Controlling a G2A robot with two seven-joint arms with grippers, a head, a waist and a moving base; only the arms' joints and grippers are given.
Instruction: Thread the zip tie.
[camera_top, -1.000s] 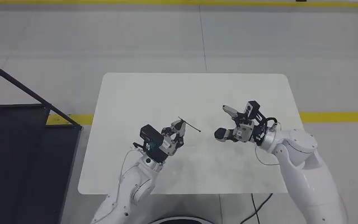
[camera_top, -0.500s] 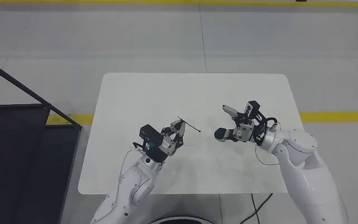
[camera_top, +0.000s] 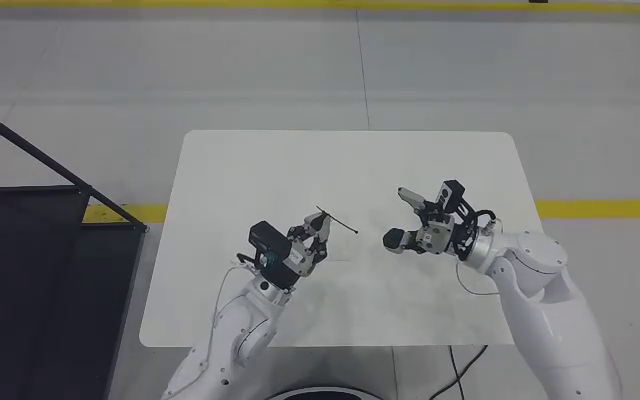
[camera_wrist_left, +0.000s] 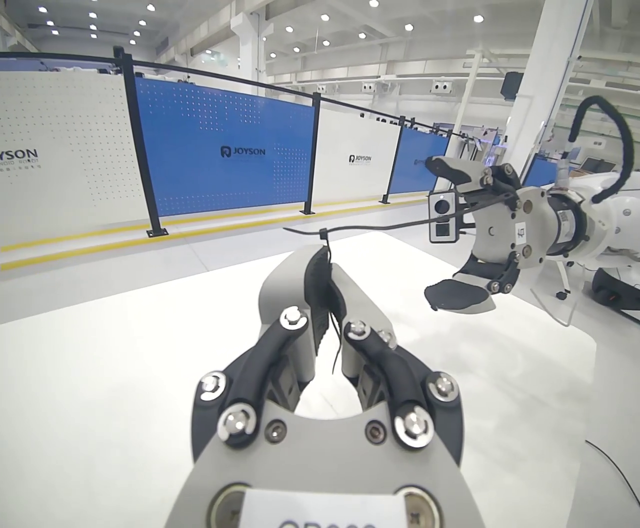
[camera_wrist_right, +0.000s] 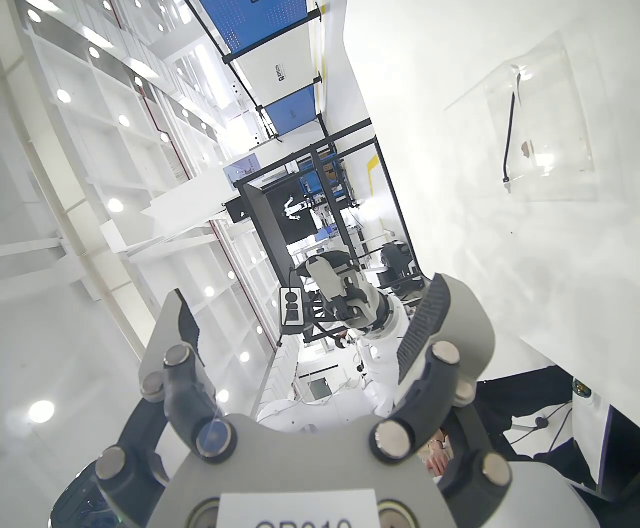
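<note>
Our left gripper (camera_wrist_left: 324, 272) pinches the zip tie (camera_wrist_left: 370, 229) above the table's (camera_top: 250, 170) middle. Our right gripper (camera_top: 397, 216) hangs spread nearby, toward the right edge.

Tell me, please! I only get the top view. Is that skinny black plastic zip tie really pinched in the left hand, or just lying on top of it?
Observer: It's pinched. In the left wrist view, a strand of the thin black plastic zip tie runs down between the left hand's shut fingers.
Operator: What about the other hand?
Observer: In the right wrist view, nothing sits between the right hand's wide-apart dark ribbed pads.
</note>
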